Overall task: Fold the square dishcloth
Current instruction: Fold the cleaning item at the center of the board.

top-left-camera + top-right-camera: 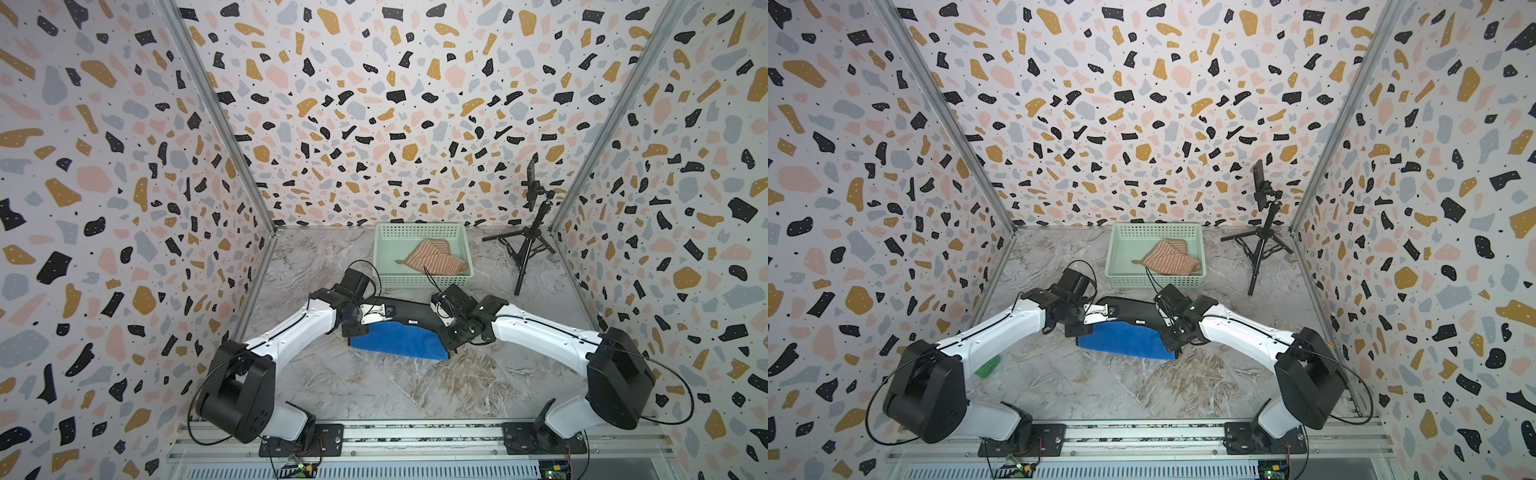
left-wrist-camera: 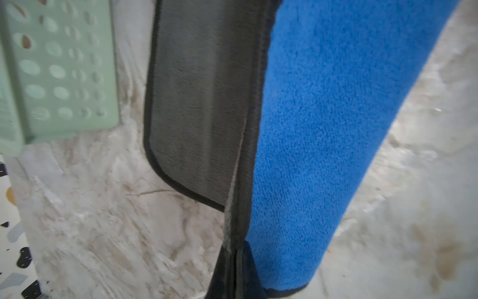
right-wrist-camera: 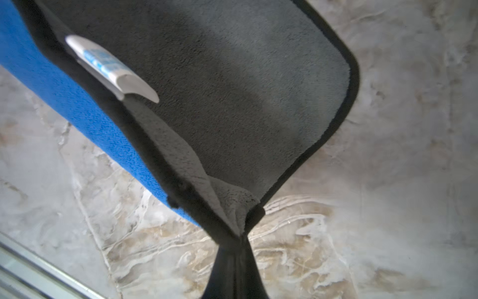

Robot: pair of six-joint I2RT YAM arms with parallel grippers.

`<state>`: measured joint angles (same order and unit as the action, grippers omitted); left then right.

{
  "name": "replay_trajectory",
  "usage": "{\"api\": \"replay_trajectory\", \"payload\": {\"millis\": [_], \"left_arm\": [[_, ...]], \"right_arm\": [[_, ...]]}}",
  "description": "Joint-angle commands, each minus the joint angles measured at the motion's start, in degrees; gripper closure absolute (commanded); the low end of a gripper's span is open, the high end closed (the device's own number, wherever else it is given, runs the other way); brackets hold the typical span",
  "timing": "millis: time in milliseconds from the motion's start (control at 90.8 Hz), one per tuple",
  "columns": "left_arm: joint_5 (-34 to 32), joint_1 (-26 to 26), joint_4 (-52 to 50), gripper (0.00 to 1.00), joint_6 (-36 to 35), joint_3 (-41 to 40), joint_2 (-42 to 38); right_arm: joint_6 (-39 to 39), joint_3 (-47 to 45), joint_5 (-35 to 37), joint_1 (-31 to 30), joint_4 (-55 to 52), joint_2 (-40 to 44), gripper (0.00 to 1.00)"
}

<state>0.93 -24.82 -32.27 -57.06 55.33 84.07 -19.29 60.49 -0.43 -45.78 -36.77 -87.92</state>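
Pinching the black hem, my left gripper [image 2: 232, 259] has its fingers clamped on the dishcloth [image 1: 399, 345]. The cloth hangs raised between the arms, just in front of the green basket [image 1: 419, 227], its blue side sloping down to the marble table [image 1: 374, 395] and a grey flap falling toward the basket. The right gripper [image 3: 241, 239] is clamped on the other end of the same hem. I judge the first half-fold is under way. Next I'd move both grippers together and level, laying one half squarely over the other.
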Motion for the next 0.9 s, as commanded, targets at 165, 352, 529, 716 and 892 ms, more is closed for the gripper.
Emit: {"api": "replay_trajectory", "payload": {"millis": [165,352,529,716,892], "left_arm": [[-5.75,0.25,12.98,1.00,2.20,5.29,8.74],[-10.66,0.23,19.95,1.00,1.19,4.55,15.35],[-15.23,0.33,31.99,0.76,2.06,1.50,15.65],[-12.18,0.41,28.69,0.29,4.97,0.19,8.86],[-3.74,0.56,12.70,0.23,5.79,-1.23,2.59]], "right_arm": [[1.27,2.79,4.07,3.41,0.60,-3.94,1.00],[0.99,3.02,7.94,5.92,4.64,-7.15,0.84],[1.46,3.32,16.50,6.51,7.54,-8.94,0.45],[1.90,0.87,18.69,6.43,11.29,-5.85,0.48],[0.10,-2.07,5.30,5.88,18.94,-0.76,0.62]]}}
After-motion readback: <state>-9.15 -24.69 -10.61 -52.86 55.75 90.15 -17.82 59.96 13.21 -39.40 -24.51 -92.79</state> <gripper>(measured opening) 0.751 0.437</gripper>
